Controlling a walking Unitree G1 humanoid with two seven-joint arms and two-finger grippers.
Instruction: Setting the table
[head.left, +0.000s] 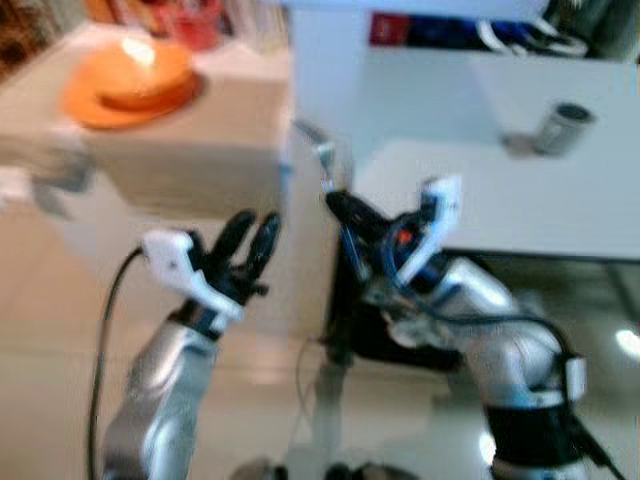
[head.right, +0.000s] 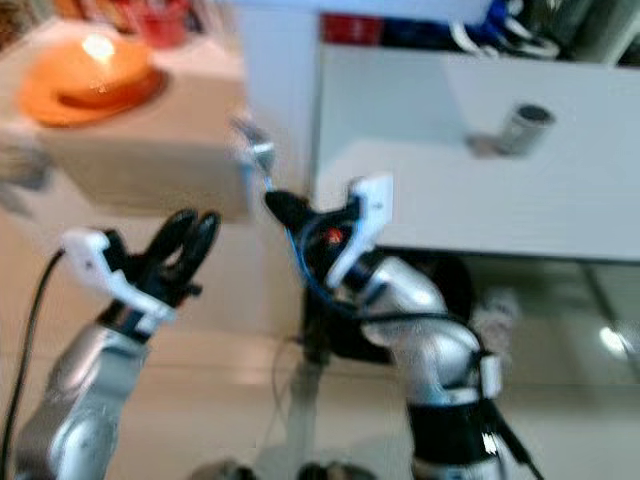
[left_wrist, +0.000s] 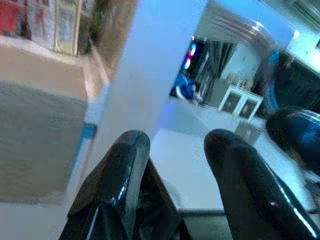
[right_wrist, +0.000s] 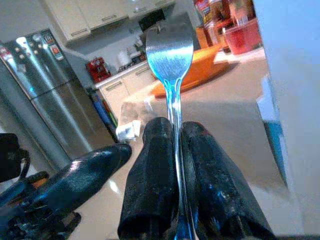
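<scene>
My right gripper is shut on the handle of a silver fork, whose tines point up and away from me. In the head views the fork rises from that gripper in front of the gap between a beige counter and a white table. An orange bowl sits on an orange plate on the counter at the far left. Held up below the counter's edge, my left gripper is open and holds nothing; its black fingers stand slightly apart.
The white table stretches to the right with a metal cup on it. A red container stands behind the bowl. A dark object sits on the glossy floor under the table. The picture is blurred.
</scene>
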